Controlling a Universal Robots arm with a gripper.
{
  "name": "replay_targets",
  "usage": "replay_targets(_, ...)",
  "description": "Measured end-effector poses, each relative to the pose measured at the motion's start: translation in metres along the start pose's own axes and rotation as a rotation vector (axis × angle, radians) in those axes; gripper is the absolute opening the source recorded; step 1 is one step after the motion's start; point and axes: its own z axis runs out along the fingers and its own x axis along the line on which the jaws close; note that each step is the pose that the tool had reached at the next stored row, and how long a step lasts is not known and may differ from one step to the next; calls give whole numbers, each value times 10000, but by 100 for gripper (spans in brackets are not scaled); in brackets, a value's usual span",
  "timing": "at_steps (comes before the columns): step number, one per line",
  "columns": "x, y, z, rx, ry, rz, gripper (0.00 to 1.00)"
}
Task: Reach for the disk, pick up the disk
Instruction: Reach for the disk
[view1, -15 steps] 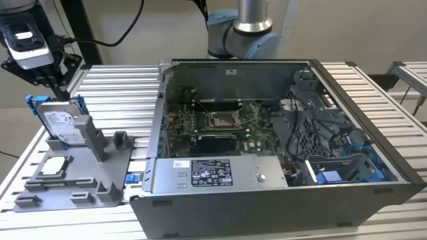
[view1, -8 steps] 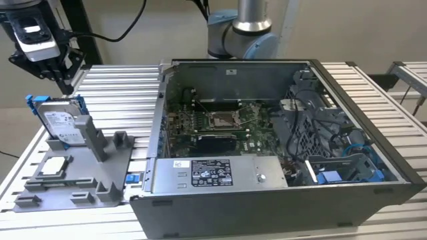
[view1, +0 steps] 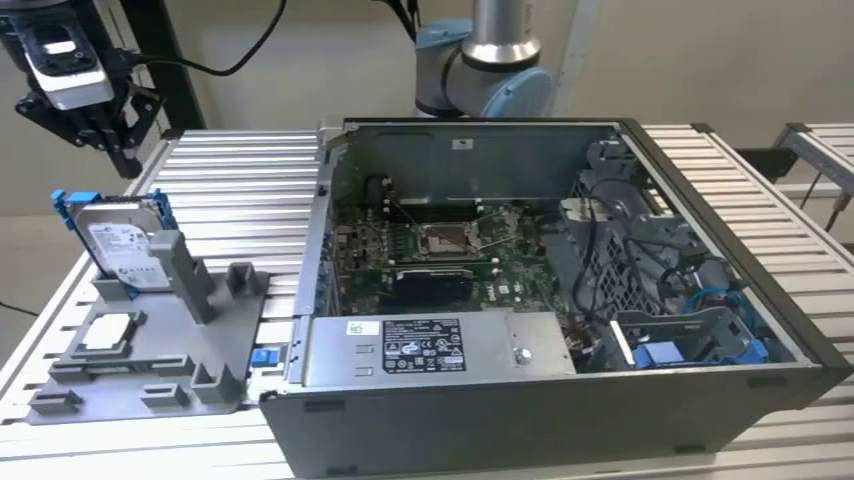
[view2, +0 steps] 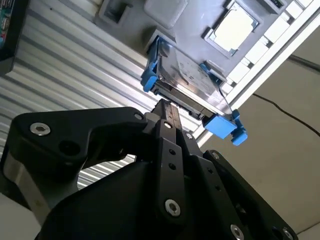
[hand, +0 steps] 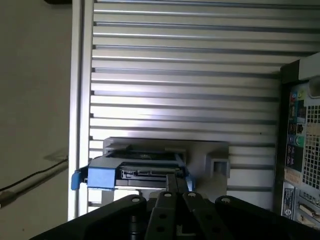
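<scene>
Since your claw (view2: 165, 105) hangs empty with tips together, the disk (view2: 186, 80) just beyond them risks being rammed and tipped in its stand (view1: 220, 335) unless they part.

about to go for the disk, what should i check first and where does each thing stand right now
1. Disk stands upright in the grey holder: ok.
2. Blue rails sit on both sides of the disk: ok.
3. Gripper hangs above the disk, apart from it: ok.
4. Nothing lies between gripper and disk in the exterior view: ok.
5. Gripper centred over the disk's top edge: cannot tell; in the second wrist view it points toward that edge.
6. Square chip lies flat in the holder, apart from the disk: ok.
</scene>
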Motion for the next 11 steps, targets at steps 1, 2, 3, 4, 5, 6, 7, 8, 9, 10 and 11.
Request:
replay_targets(1, 38, 1, 0, 0, 0, -8, 0)
replay_targets(2, 73, 1, 0, 0, 0, -16, 0)
replay_targets(3, 106, 2, 0, 0, 1, -21, 0)
replay_targets(4, 139, 3, 0, 0, 1, -29, 0)
replay_targets(5, 175, 4, 0, 0, 2, -42, 0)
replay_targets(6, 207, 5, 0, 0, 3, -57, 0)
replay_targets(7, 240, 5, 1, 0, 2, -73, 0)
replay_targets(8, 276, 6, 1, 0, 3, -89, 0)
replay_targets(9, 303, 6, 1, 0, 3, -110, 0)
replay_targets(10, 328, 7, 1, 0, 6, -143, 0)
replay_targets(11, 349, 7, 1, 0, 7, -185, 0)
